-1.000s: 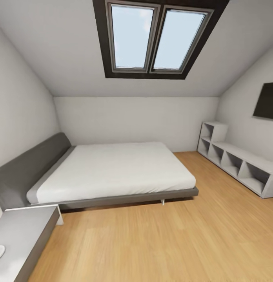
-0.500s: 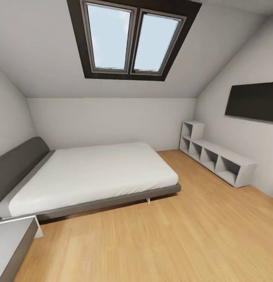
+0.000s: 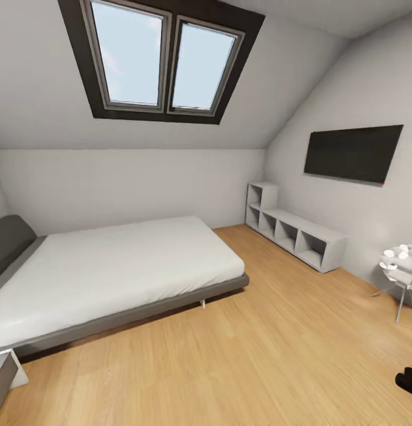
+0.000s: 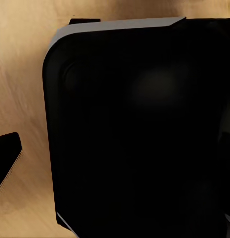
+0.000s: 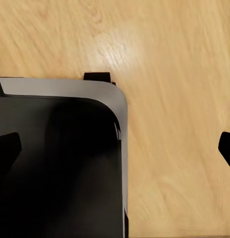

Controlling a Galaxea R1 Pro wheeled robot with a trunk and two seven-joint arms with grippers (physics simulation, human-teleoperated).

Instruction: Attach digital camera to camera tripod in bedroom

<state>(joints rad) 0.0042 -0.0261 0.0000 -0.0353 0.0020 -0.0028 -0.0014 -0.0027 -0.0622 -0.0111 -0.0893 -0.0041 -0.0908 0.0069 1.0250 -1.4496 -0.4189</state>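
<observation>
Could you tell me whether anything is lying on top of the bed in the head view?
No, the bed shows a bare, smooth white mattress top.

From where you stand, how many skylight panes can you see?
2: the left pane and the right pane, side by side in one dark frame on the sloped ceiling above the bed.

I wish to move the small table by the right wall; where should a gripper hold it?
Probably one thin leg of the small table, approached from the open floor side: the legs look slim enough to clamp, the top carries small items, and the wall stands close behind.
</observation>
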